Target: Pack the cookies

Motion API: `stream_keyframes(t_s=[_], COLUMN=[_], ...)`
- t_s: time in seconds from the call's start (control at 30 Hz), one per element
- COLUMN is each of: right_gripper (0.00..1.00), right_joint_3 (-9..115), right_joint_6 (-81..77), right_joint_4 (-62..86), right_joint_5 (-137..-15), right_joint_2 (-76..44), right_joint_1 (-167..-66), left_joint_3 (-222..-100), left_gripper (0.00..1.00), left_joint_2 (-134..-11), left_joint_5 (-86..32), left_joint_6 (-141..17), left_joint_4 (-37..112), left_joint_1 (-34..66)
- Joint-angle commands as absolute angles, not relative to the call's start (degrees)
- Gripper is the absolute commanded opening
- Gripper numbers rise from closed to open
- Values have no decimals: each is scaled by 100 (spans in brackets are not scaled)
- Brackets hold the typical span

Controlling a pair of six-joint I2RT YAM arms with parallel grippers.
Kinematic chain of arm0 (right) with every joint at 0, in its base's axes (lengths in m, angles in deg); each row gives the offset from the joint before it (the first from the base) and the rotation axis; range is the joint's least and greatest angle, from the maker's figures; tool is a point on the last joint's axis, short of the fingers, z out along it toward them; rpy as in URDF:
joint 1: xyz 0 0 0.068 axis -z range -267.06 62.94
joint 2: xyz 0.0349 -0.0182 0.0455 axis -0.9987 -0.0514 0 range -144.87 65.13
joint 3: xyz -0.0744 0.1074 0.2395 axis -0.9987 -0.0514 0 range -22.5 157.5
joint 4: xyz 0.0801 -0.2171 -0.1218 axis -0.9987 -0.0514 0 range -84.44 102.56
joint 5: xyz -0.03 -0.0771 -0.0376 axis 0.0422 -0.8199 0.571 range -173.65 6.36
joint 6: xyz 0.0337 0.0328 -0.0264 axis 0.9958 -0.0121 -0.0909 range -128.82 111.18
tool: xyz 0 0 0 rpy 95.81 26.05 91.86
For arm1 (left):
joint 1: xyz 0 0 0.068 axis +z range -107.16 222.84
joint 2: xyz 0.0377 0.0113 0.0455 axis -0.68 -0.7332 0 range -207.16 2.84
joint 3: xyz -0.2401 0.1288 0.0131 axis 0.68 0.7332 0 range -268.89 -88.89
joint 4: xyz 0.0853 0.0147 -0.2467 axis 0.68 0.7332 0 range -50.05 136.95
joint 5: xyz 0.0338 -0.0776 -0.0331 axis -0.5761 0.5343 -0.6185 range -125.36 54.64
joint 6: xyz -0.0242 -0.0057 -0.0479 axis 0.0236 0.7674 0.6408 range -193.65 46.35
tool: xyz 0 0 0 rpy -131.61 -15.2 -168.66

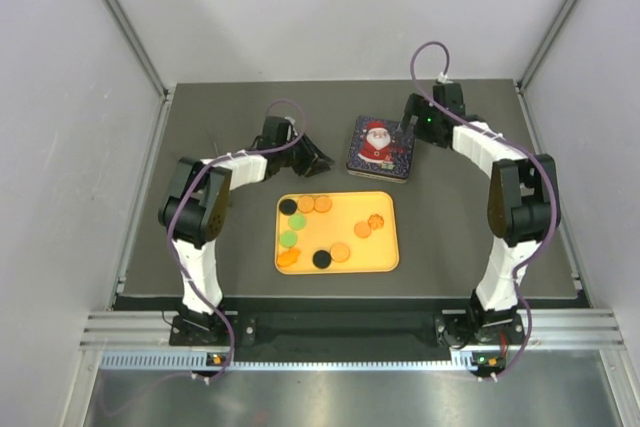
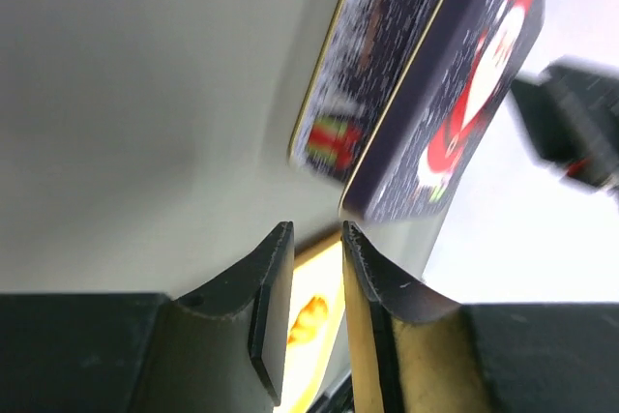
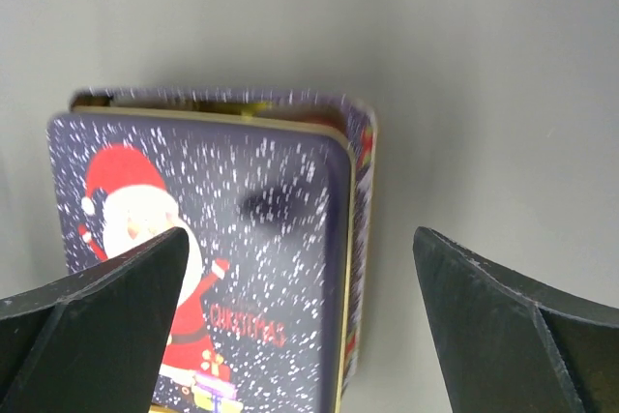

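Looking down from the top external camera, the cookies (image 1: pixel 340 251), about ten of them, all lie on the orange tray (image 1: pixel 347 230) in the middle of the table (image 1: pixel 230 247); none is packed yet. The Santa tin (image 1: pixel 380 147) sits just behind the tray, with the left end effector (image 1: pixel 312 157) near its left side and the right end effector (image 1: pixel 412 129) at its far right corner.

The left wrist view shows the left end effector (image 2: pixel 316 231) with its fingers only a narrow slit apart and nothing between them. Beyond them the tin's lid (image 2: pixel 484 94) sits offset from its base (image 2: pixel 377 45), and a corner of the tray (image 2: pixel 324 268) with one orange cookie (image 2: pixel 311 316) shows below.

In the right wrist view the right end effector (image 3: pixel 300 239) is spread wide and empty above the lid (image 3: pixel 242 171), which rides askew so that the base (image 3: pixel 360 142) peeks out along the right and far edges.

The likely trouble: a pinch on the crooked lid could jam it or drag the whole tin toward the tray and scatter cookies, since nothing is gripping the base.
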State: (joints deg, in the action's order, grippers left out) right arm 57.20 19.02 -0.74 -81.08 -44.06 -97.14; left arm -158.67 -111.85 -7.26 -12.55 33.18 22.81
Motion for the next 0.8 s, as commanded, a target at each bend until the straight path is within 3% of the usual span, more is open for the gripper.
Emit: stream_keyframes(t_s=[0.0,0.3,0.77], right_gripper=[100,100,100], right_joint_3=[6195,7364,8552], right_joint_6=[1474,1114,1245], right_joint_4=[244,781,763], right_joint_5=[-8041,-6450,-5561], right_joint_2=[-4359,-5448,-6635], right_joint_1=[-9454,-9207,-9215], left_joint_3=[-15605,-15674,-16579], left_gripper=[31,31,35], left_joint_2=[-10483,-10394,-11361], left_joint_5=[-610,-548,-451], left_joint_6=[-1616,-1854,-1731], left_joint_4=[3581,3854,3732], left_joint_1=[2193,1420,988])
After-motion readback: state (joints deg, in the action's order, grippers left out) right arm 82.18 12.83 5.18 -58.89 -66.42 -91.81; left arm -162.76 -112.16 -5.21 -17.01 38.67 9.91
